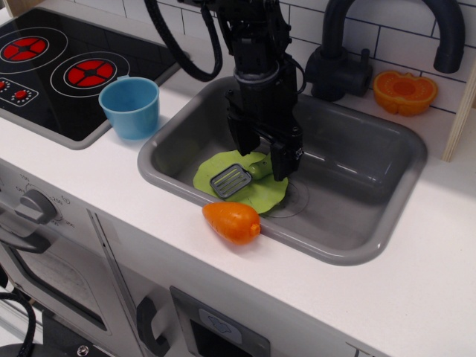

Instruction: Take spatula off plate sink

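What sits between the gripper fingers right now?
The spatula's green handle: in the only view, the open gripper straddles it over the plate in the sink. Contact can't be told.

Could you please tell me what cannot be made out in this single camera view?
- Spatula handle: hidden behind the tool, so any contact is unclear.
- Tool: how wide it stands cannot be judged.
- Plate far edge: covered by the tool.
- Sink drain ring: faint, partly hidden by the plate.
- Stove: cut by the left edge.
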### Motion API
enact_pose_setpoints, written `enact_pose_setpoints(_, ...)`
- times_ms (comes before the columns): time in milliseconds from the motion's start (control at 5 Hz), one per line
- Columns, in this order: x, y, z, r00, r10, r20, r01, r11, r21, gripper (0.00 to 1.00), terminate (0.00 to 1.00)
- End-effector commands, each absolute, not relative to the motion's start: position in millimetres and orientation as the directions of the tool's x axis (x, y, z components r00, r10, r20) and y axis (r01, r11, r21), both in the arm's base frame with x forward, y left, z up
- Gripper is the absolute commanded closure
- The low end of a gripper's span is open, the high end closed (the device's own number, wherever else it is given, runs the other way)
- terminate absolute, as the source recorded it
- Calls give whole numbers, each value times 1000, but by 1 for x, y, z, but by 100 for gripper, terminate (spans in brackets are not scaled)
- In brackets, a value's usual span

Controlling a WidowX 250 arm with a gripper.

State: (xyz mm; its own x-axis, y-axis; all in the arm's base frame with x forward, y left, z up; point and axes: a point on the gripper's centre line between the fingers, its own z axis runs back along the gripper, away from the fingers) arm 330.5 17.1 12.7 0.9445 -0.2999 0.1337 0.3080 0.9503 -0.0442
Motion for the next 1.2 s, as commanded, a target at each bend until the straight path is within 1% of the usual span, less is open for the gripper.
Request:
enact_pose_setpoints(0,353,17,9,945,-294,141,299,954,-15,0,0)
enact_pose_setpoints(400,350,14,2,940,-306,149,308,951,8,0,0)
enact_pose_setpoints(600,348,13,-1,947,-292,133,293,956,10,100,0)
enact_pose_setpoints(800,346,15,-5,950,-282,135,282,959,21,100,0)
enact_pose_setpoints(1000,345,16,-1,953,-268,139,270,963,6,100,0)
